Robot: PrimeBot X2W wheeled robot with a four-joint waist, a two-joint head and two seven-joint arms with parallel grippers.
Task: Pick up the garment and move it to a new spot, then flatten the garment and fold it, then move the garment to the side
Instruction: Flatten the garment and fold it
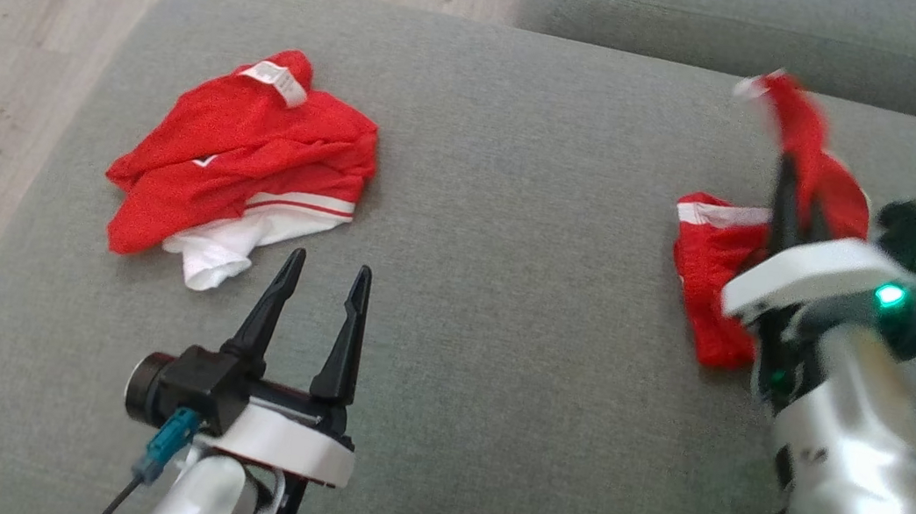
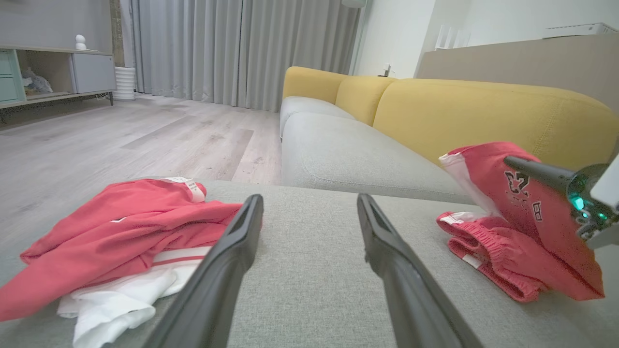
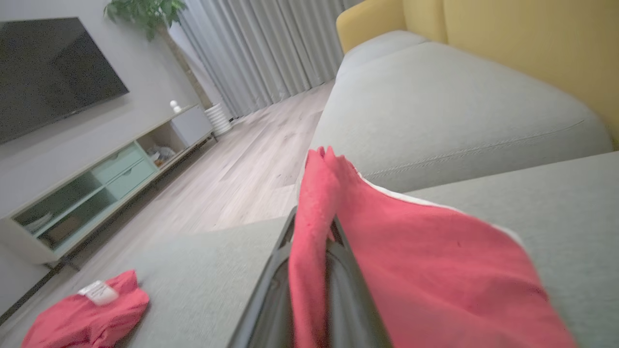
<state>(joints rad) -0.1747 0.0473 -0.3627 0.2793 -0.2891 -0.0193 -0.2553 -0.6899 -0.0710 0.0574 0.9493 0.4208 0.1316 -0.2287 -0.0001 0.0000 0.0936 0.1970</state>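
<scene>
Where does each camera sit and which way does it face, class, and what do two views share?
Head view: on the head, looking down at the grey cushion; shows the open left claw and the right claw shut on the red garment.
Left wrist view: low over the cushion, facing the yellow sofa along its own fingers.
Right wrist view: above the cushion, facing the curtains and the sofa's grey seat; cloth drapes its fingers.
Shared: both wrist views show the red-and-white garment.
</scene>
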